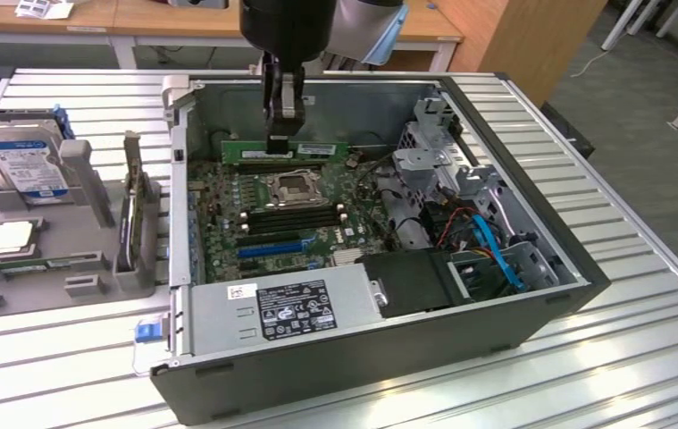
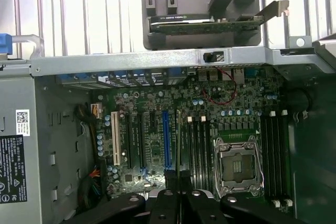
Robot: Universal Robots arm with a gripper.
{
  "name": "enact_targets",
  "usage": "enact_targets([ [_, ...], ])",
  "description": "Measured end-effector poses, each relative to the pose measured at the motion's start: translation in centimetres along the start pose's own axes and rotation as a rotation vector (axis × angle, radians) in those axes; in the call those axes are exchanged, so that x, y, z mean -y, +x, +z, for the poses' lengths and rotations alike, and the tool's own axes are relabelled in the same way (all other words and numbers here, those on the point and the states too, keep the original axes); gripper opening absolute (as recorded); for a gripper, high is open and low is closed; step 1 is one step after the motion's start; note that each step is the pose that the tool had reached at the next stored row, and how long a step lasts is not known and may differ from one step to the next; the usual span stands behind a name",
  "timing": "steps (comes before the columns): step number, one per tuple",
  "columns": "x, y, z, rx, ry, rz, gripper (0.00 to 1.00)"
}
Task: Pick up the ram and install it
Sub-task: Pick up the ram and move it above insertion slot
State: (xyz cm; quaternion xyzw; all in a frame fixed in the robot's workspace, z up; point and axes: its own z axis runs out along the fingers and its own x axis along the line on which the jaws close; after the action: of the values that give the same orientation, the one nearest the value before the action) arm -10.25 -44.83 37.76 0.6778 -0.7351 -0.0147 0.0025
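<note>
1. The gripper [image 1: 281, 143], in the exterior view's upper centre, is clenched on the ram [image 1: 321, 148]; its fingers cover the stick's middle.
2. The wrist view shows the ram [image 2: 178, 140] edge-on as a thin dark strip over the motherboard [image 2: 152, 140].
3. A hard drive [image 1: 27, 165] stands well apart at the exterior view's left.

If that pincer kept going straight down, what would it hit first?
Likely the black memory slots beside the CPU socket; the ram the pincer holds would touch first, though depth is unclear.

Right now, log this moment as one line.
gripper: jaws shut on ram | ram: held above motherboard, inside open case | memory slots: empty
</note>
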Motion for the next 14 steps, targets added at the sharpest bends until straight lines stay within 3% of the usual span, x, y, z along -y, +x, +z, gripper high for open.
enact_targets([
  [8, 0.01, -0.01, 0.0, 0.0002, 0.0003, 0.001, 0.12],
  [11, 0.01, -0.03, 0.0, 0.0007, 0.0006, 0.026, 0.12],
  [14, 0.4, -0.1, -0.01, 0.0013, 0.0007, 0.032, 0.12],
])
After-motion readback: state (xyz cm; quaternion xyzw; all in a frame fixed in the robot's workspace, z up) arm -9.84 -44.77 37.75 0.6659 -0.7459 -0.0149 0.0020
